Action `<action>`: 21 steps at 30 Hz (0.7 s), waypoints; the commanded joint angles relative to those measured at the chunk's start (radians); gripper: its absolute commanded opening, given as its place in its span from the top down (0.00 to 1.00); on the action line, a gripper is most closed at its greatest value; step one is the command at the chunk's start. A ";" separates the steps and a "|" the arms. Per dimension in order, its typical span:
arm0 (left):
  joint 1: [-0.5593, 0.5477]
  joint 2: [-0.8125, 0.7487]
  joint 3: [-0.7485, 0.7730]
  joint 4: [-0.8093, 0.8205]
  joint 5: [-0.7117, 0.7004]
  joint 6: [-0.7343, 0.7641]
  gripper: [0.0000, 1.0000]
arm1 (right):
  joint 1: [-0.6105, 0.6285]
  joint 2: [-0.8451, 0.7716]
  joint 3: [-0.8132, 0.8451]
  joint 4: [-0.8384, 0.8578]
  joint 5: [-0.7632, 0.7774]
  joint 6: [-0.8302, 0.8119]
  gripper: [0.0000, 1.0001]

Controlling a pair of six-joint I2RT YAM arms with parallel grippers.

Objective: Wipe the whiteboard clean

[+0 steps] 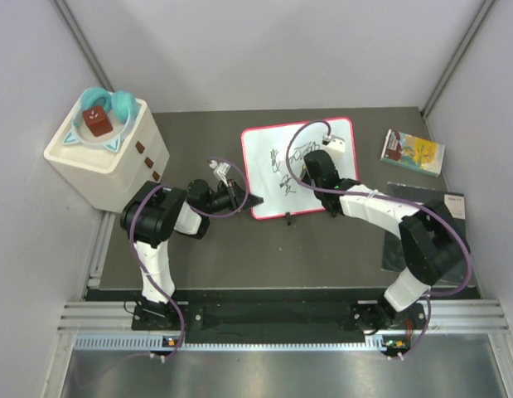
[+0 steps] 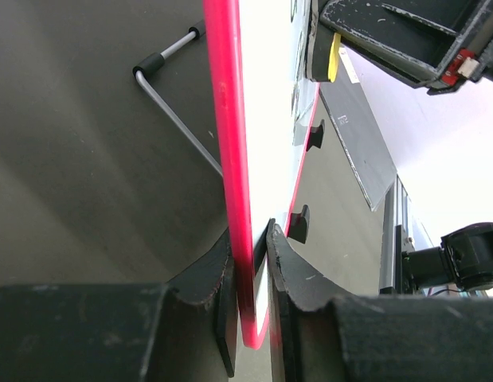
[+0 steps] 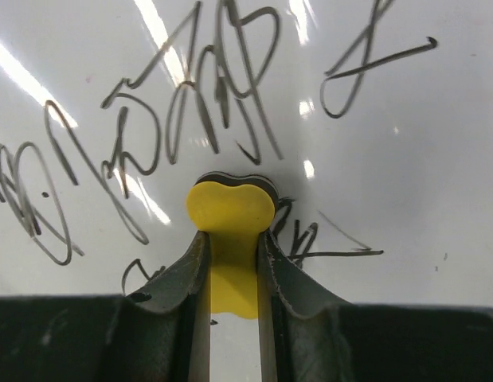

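Note:
The whiteboard (image 1: 268, 157), white with a red-pink frame and black scribbles, lies at the table's middle. My left gripper (image 1: 254, 201) is shut on its near left frame edge; in the left wrist view the fingers (image 2: 250, 255) clamp the red frame (image 2: 222, 119) from both sides. My right gripper (image 1: 310, 166) is over the board's centre, shut on a yellow eraser (image 3: 230, 211). The eraser's dark pad rests on the white surface (image 3: 421, 159) among the handwriting. From the left wrist view the eraser (image 2: 334, 57) shows under the right gripper.
A white box (image 1: 107, 157) with a teal item and a red block on top stands at the left. A colourful booklet (image 1: 413, 152) and a dark grey panel (image 1: 426, 195) lie to the right. A bent metal stand leg (image 2: 170, 103) sticks out under the board.

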 commanded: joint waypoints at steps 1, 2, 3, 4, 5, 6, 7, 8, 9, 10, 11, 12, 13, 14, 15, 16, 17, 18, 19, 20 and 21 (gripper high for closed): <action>-0.008 -0.008 -0.016 0.037 0.012 0.086 1.00 | -0.092 0.010 -0.122 -0.105 0.001 0.067 1.00; -0.008 -0.008 -0.022 0.041 0.012 0.086 1.00 | -0.104 0.008 -0.143 -0.091 0.003 0.075 1.00; -0.008 -0.008 -0.023 0.043 0.013 0.086 1.00 | -0.106 0.005 -0.158 -0.091 0.007 0.087 1.00; -0.008 -0.010 -0.026 0.040 0.013 0.089 1.00 | -0.109 0.005 -0.189 -0.094 0.015 0.125 1.00; -0.008 -0.011 -0.031 0.037 0.012 0.092 1.00 | -0.116 0.003 -0.201 -0.099 0.029 0.143 1.00; -0.006 -0.013 -0.034 0.037 0.012 0.095 1.00 | -0.119 0.002 -0.212 -0.097 0.030 0.156 1.00; -0.005 -0.015 -0.037 0.037 0.010 0.095 1.00 | -0.119 -0.003 -0.229 -0.100 0.040 0.174 1.00; -0.005 -0.015 -0.040 0.037 0.013 0.095 1.00 | -0.119 -0.001 -0.235 -0.094 0.049 0.174 1.00; -0.003 -0.015 -0.039 0.037 0.013 0.094 1.00 | -0.121 -0.003 -0.239 -0.088 0.050 0.176 1.00; -0.003 -0.016 -0.039 0.037 0.013 0.093 1.00 | -0.119 0.003 -0.232 -0.086 0.050 0.176 1.00; -0.003 -0.012 -0.040 0.038 0.010 0.093 1.00 | -0.119 0.008 -0.227 -0.089 0.053 0.174 1.00; -0.003 -0.010 -0.040 0.041 0.012 0.089 1.00 | -0.119 0.013 -0.221 -0.094 0.058 0.174 1.00; -0.003 -0.010 -0.040 0.044 0.012 0.090 1.00 | -0.121 0.031 -0.204 -0.126 0.069 0.193 1.00; -0.003 -0.008 -0.039 0.043 0.012 0.089 1.00 | -0.121 0.040 -0.195 -0.140 0.087 0.196 1.00; -0.002 -0.007 -0.039 0.044 0.012 0.089 1.00 | -0.121 0.049 -0.187 -0.154 0.093 0.197 1.00; 0.000 -0.007 -0.040 0.044 0.012 0.089 1.00 | -0.121 0.059 -0.180 -0.175 0.096 0.211 1.00; 0.000 -0.007 -0.040 0.046 0.013 0.089 1.00 | -0.122 0.069 -0.178 -0.184 0.101 0.220 1.00; 0.001 -0.005 -0.040 0.050 0.015 0.087 1.00 | -0.121 0.072 -0.177 -0.200 0.107 0.232 1.00; 0.001 -0.004 -0.042 0.054 0.015 0.086 1.00 | -0.116 0.071 -0.172 -0.241 0.118 0.257 1.00; 0.001 -0.004 -0.042 0.057 0.016 0.084 1.00 | -0.115 0.066 -0.166 -0.281 0.159 0.294 1.00; 0.003 -0.002 -0.042 0.063 0.018 0.080 1.00 | -0.116 0.060 -0.164 -0.287 0.170 0.303 1.00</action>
